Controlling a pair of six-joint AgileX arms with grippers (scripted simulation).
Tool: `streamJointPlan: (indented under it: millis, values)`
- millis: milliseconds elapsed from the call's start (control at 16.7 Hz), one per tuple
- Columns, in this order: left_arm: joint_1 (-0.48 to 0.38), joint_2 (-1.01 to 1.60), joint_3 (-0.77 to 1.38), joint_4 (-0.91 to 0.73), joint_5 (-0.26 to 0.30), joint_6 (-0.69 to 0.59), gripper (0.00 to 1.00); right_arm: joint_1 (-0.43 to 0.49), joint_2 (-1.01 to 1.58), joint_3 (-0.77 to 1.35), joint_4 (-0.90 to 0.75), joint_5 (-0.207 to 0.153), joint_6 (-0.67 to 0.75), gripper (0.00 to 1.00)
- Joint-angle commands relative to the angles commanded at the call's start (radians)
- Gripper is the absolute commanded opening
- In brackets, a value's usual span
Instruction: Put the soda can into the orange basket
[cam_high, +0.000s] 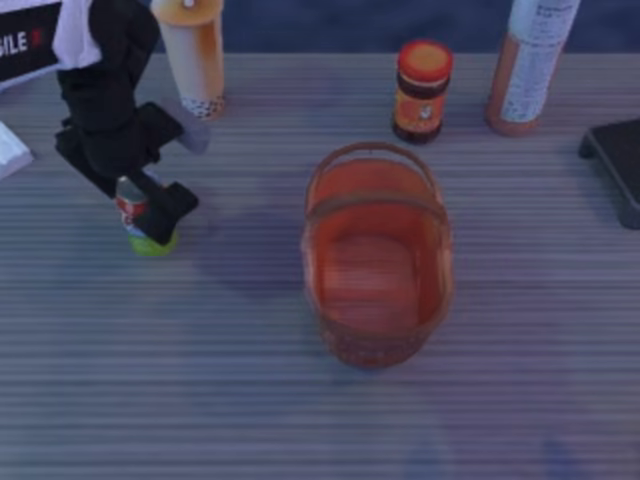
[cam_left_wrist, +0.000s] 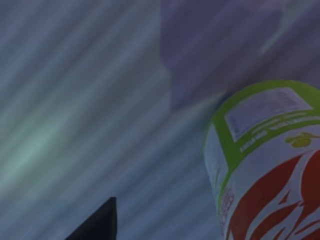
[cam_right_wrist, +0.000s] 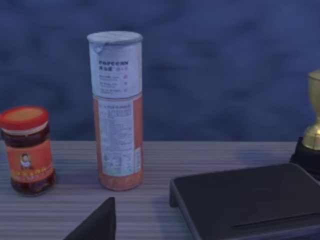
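1. Top view: left gripper (cam_high: 152, 212) sits low over the soda can (cam_high: 150, 238) near the table's (cam_high: 250, 400) left side. Black fingers straddle the can, 1 finger (cam_high: 172, 208) visible on its right flank; only the green base and a strip of red label show under the arm. Whether the fingers are pressing the can or just bracketing it, cannot tell. Can looks to be standing on the table, well apart from the orange basket (cam_high: 376, 258), which stands at centre with its arched handle across the far half. Near half of the basket mouth is unobstructed, likely the easier drop zone.
2. Top view, background: tall orange cup (cam_high: 192, 52) just behind the left arm, dark jar (cam_high: 421, 90) with orange lid behind the basket, tall canister (cam_high: 528, 62) to its right, dark tray (cam_high: 614, 165) at the right edge. Right arm not seen here.
3. Left wrist view: can fills the near corner, green band and red-and-white print very close to the lens, so the gripper is down at can height. 1 dark fingertip (cam_left_wrist: 97, 225) shows apart from the can; contact not visible.
4. Right wrist view: jar, canister and tray in front, 1 dark fingertip (cam_right_wrist: 97, 222) at the edge. Right arm looks parked; finger gap not shown, nothing seen in its grasp.
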Motion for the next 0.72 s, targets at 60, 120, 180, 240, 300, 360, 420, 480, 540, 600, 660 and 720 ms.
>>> streamJointPlan:
  millis: [60,120,180,240,300,360,420,480,540,600,660,720]
  values:
    - [0.0,0.0,0.0,0.0,0.0,0.0,0.85,0.0,0.0,0.0,0.0,0.0,0.0,1.0]
    - [0.0,0.0,0.0,0.0,0.0,0.0,0.77,0.0,0.0,0.0,0.0,0.0,0.0,1.0]
    - [0.0,0.0,0.0,0.0,0.0,0.0,0.7,0.0,0.0,0.0,0.0,0.0,0.0,1.0]
    - [0.0,0.0,0.0,0.0,0.0,0.0,0.62,0.0,0.0,0.0,0.0,0.0,0.0,1.0]
    - [0.0,0.0,0.0,0.0,0.0,0.0,0.55,0.0,0.0,0.0,0.0,0.0,0.0,1.0]
    - [0.0,0.0,0.0,0.0,0.0,0.0,0.47,0.0,0.0,0.0,0.0,0.0,0.0,1.0]
    - [0.0,0.0,0.0,0.0,0.0,0.0,0.4,0.0,0.0,0.0,0.0,0.0,0.0,1.0]
    - [0.0,0.0,0.0,0.0,0.0,0.0,0.32,0.0,0.0,0.0,0.0,0.0,0.0,1.0]
    - [0.0,0.0,0.0,0.0,0.0,0.0,0.25,0.0,0.0,0.0,0.0,0.0,0.0,1.0]
    - [0.0,0.0,0.0,0.0,0.0,0.0,0.17,0.0,0.0,0.0,0.0,0.0,0.0,1.0]
    - [0.0,0.0,0.0,0.0,0.0,0.0,0.1,0.0,0.0,0.0,0.0,0.0,0.0,1.0]
    - [0.0,0.0,0.0,0.0,0.0,0.0,0.02,0.0,0.0,0.0,0.0,0.0,0.0,1.0]
